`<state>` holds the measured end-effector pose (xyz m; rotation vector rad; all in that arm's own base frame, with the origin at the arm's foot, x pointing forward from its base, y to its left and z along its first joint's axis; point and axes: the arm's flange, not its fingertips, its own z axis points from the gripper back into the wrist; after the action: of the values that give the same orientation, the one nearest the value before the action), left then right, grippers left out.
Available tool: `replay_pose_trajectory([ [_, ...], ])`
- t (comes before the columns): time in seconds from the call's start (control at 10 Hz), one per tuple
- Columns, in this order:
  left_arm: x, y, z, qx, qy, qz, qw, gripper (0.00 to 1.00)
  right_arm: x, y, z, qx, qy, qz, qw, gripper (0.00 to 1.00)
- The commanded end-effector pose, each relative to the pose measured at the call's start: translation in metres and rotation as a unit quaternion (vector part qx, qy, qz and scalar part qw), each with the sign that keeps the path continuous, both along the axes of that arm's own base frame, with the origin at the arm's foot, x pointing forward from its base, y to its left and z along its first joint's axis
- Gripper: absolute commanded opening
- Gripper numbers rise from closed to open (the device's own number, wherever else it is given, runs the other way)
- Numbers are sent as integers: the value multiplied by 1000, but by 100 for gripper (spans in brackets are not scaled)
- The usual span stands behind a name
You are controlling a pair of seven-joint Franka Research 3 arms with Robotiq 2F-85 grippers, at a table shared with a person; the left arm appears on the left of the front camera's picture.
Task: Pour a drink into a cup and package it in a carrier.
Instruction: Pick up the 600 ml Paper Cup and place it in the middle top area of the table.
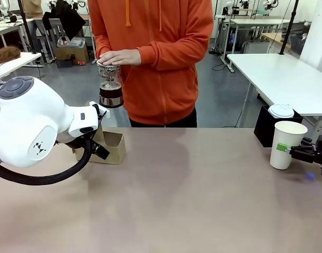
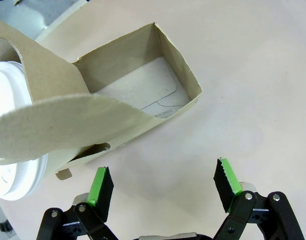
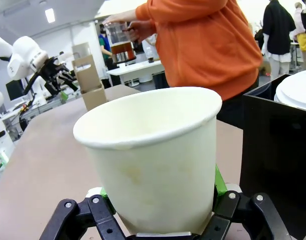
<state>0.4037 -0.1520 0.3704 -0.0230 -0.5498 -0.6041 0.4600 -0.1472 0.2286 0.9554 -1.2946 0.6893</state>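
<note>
Clasping cup [image 3: 153,160], dark drink [image 1: 110,99] in jug [image 1: 109,80]

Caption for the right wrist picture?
Right gripper shut on the white cup; behind, a person holds the coffee jug.

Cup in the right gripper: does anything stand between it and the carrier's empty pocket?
Nothing on the table does. The cup, gripped by the right gripper, has bare tabletop up to the carrier. The open left gripper hangs close beside the carrier and may crowd it.
</note>
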Motion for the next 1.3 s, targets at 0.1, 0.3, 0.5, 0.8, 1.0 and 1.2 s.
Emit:
replay_pose_trajectory([
  [0.1,0,0,0,-1,0,0,1000,100,0,0,0,0,0,0,1000,80],
  [0.3,0,0,0,-1,0,0,1000,100,-11,29,45,16,-21,-19,999,80],
  [0.5,0,0,0,-1,0,0,1000,100,-7,77,71,19,3,-25,1000,80],
  [0.8,0,0,0,-1,0,0,1000,100,6,162,79,-1,14,-34,999,80],
  [1.0,0,0,0,-1,0,0,1000,100,32,207,68,-10,-12,-61,998,80],
  [1.2,0,0,0,-1,0,0,1000,100,61,233,45,12,-14,-84,996,80],
])
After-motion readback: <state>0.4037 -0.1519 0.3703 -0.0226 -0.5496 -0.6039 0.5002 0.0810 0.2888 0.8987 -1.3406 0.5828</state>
